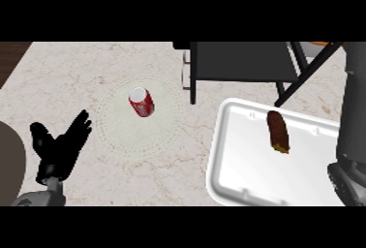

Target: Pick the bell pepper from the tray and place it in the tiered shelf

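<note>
The left hand (63, 145) rests at the lower left with its fingers straight and spread, pointing up, holding nothing. To its right and a little beyond stands a red soda can (141, 102) upright, on a pale round mat (114, 135). Well to the right of the hand sits the white tray (239, 160), carrying a brown bar-shaped item (277, 131). The right forearm (354, 121) runs up the right edge, with its hand out of sight. Farthest off stands the dark tiered shelf (243, 60). An orange sliver (322, 43) at its far right corner may be the bell pepper, but too little of it shows to tell.
</note>
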Tool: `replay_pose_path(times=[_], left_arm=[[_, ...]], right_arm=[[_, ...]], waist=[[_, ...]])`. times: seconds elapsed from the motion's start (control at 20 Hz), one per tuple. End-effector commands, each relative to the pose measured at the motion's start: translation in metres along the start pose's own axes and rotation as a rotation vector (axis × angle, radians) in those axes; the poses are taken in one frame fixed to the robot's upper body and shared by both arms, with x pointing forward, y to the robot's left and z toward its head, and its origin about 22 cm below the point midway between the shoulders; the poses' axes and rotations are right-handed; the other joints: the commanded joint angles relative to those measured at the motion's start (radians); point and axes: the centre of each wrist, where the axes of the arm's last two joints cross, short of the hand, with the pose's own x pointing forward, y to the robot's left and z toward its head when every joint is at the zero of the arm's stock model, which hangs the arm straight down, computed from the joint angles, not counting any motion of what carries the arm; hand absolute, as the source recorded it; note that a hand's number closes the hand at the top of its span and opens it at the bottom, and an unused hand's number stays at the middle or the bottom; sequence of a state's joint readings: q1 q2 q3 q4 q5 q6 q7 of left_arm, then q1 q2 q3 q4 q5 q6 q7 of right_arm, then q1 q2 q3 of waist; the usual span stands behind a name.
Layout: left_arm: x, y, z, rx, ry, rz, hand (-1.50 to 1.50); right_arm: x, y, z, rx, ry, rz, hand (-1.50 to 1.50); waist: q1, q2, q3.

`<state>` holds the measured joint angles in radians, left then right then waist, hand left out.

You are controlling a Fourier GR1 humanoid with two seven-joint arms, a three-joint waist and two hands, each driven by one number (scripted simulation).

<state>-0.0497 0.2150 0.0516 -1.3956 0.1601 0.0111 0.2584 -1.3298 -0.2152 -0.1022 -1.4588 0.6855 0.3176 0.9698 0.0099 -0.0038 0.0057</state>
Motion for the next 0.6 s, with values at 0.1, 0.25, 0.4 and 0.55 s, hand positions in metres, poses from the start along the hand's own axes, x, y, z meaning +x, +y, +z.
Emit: replay_pose_path(times=[0.1, 0.25, 0.4, 0.55], left_arm=[[-0.008, 0.007, 0.002, 0.007, 0.072, 0.006, 0.00], [-0.008, 0.001, 0.002, 0.001, 0.074, 0.001, 0.00], [-0.016, -0.010, 0.002, -0.015, 0.074, -0.008, 0.00], [-0.026, 0.001, -0.002, -0.014, 0.091, 0.004, 0.00]], right_arm=[[-0.018, -0.004, -0.039, 0.079, 0.044, 0.066, 1.50], [-0.032, 0.004, -0.050, 0.095, 0.044, 0.113, 1.50], [-0.052, 0.017, -0.068, 0.070, 0.040, 0.136, 1.50], [-0.055, 0.043, -0.068, 0.081, 0.042, 0.141, 1.50]], waist=[[0.007, 0.007, -0.006], [0.005, 0.006, -0.006], [0.010, 0.010, -0.006], [0.005, 0.010, -0.007]])
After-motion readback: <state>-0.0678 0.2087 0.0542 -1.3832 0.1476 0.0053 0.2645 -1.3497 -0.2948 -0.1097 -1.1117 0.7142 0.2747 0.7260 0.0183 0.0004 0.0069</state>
